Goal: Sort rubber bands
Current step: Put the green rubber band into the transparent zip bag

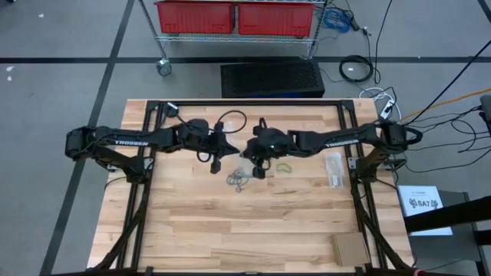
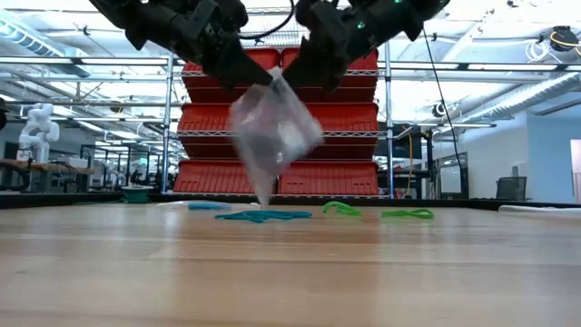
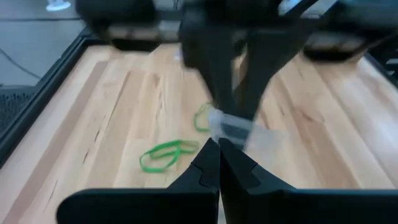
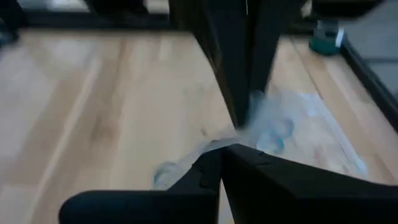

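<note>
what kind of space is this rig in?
Looks like a robotics lab or workshop. A wire rack of red bins stands behind the wooden table, cables run loose across the floor, and another white robot stands at a bench in the background.

Rubber bands (image 1: 238, 181): small thin elastic loops, loose on the wooden top.
- Grey-blue cluster: several loops tangled together, flat, just below centre of the high view.
- Green loops (image 1: 285, 166): lying flat, right of centre in the high view; in the low view two green loops (image 2: 408, 214) sit right of centre, near each other but apart.
- Blue-teal loops (image 2: 263, 216): flattened heap at centre of the low view, another faint one to its left.
</note>
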You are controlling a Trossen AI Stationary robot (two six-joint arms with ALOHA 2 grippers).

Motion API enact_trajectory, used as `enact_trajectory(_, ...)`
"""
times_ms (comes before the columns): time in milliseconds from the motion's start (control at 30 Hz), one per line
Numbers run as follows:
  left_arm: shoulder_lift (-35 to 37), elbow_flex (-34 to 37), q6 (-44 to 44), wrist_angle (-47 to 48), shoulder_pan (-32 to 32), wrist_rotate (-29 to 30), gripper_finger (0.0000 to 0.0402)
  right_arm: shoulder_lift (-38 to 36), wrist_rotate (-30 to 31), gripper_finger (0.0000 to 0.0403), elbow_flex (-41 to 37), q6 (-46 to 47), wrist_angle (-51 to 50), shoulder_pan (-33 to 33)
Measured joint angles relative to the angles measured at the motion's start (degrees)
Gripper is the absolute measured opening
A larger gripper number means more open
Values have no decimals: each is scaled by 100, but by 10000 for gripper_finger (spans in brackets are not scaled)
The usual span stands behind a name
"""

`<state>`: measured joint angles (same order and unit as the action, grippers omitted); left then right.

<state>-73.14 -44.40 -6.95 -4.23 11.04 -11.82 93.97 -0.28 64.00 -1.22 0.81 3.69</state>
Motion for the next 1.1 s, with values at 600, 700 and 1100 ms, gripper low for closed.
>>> enact_trajectory(600,-2,0,54,-300,-508,729,0,986,293,54,-1246,1428,3650,-189)
enact_trajectory(700,-2,0,54,-295,-568,846,0,1144,294,108,-1037,1523,3712,-180)
enact_trajectory(1100,-9,0,142,-319,-668,1103,0,308,147,99,-920,1149,2315,-225)
